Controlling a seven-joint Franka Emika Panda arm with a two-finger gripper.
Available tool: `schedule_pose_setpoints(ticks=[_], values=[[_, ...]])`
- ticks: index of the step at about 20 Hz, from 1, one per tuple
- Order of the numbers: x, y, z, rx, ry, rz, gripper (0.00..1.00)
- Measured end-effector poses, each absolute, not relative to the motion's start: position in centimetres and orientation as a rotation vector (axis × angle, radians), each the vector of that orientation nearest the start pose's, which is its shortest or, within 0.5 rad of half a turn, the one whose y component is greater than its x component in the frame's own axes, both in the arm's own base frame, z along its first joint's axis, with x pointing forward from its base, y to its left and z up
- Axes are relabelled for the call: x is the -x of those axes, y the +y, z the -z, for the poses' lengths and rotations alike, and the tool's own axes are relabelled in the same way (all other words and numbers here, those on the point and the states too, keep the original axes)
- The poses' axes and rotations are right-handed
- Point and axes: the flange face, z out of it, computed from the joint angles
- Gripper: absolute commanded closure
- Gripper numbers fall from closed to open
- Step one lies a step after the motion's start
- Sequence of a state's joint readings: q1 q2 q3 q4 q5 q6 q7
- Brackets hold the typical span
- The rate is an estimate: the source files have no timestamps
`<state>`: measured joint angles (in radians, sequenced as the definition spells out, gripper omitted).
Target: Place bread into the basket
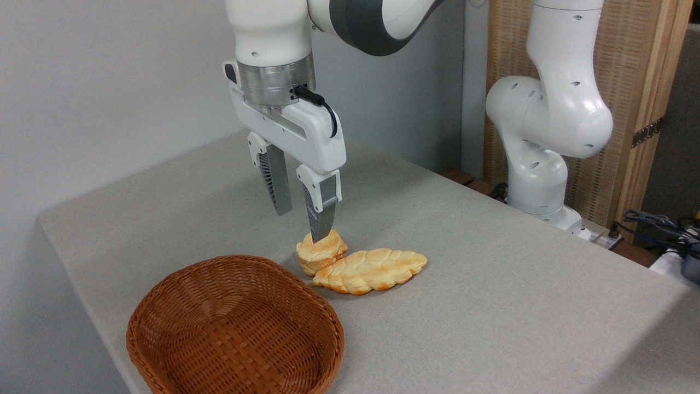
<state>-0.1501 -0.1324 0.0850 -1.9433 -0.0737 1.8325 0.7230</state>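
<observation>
The bread [321, 253], a small round golden bun in two stacked layers, rests on the grey table just beyond the basket's far rim. My gripper [302, 224] hangs over it, open, fingers pointing down. The nearer fingertip [321, 230] overlaps the bun's top edge in the picture; the other finger [280, 189] is further back and to the left, with nothing between them. I cannot tell whether a finger touches the bun. The basket [164, 306], oval reddish-brown wicker with a braided rim, sits empty at the front left of the table.
A longer flat braided loaf [372, 270] lies against the bun's right side. The arm's white base [538, 180] stands at the back right, with cables [656, 227] beside it. The table's left edge [76, 273] runs close to the basket.
</observation>
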Motion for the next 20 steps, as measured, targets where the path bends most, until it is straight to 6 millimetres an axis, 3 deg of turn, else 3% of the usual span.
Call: schedule_pose_setpoints(ticks=[16, 20], values=[[-52.0, -3.8, -54.0, 2.982, 1.210, 0.050, 0.00], [-51.7, -3.8, -52.7, 2.985, 1.229, 0.005, 0.00]])
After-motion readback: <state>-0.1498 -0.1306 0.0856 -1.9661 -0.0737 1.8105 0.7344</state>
